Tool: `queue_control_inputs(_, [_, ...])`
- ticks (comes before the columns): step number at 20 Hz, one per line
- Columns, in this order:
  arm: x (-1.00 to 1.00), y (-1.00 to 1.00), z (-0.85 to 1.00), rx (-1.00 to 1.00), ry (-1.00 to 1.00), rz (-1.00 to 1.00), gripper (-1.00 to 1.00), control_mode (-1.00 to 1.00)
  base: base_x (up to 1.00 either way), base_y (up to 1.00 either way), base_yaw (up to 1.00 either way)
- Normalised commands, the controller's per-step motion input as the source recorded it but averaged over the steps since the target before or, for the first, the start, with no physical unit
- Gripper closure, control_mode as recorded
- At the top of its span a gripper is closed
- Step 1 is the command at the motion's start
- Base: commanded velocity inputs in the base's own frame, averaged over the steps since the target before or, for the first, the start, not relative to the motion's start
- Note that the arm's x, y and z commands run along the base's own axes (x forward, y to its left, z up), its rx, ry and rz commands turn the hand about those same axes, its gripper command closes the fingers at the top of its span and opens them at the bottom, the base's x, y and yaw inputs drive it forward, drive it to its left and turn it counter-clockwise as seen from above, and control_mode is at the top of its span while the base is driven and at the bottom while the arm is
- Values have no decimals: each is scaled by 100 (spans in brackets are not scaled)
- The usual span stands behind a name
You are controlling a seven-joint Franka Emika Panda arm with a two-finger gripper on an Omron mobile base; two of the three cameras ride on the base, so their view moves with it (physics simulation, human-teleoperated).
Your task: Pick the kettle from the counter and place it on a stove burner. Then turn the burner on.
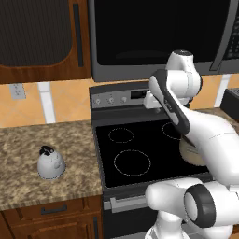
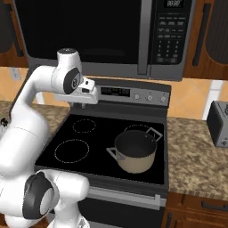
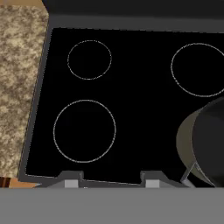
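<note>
The pale grey-white kettle (image 1: 50, 163) with its black top handle stands upright on the speckled granite counter (image 1: 28, 140), left of the stove. My gripper (image 3: 111, 183) hangs high above the black cooktop, well to the right of the kettle, open with nothing between its fingers (image 3: 72, 181). Below it lies the large front-left stove burner (image 3: 84, 130), a thin white ring (image 1: 132, 162) that is bare and unlit. In the right base view the hand (image 2: 84, 95) sits in front of the stove's back panel.
A tan pot (image 2: 135, 151) with a dark inside occupies the front-right burner. Control knobs (image 1: 110, 99) line the back panel. A microwave (image 2: 133, 31) hangs overhead. A toaster (image 2: 219, 122) stands on the right counter.
</note>
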Motion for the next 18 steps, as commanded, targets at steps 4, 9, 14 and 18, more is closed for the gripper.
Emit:
queue_control_inputs(4, [-35,44,-3,-10,-5,7,-100,-100,0,0,0])
queue_control_inputs(9, [-76,83,-19,-12,-2,21,-100,-100,0,0,0])
queue_control_inputs(14, [-83,100,-19,-19,-20,27,-100,-100,0,0,0])
queue_control_inputs(18, [-49,100,-1,-13,-8,35,-100,-100,0,0,0])
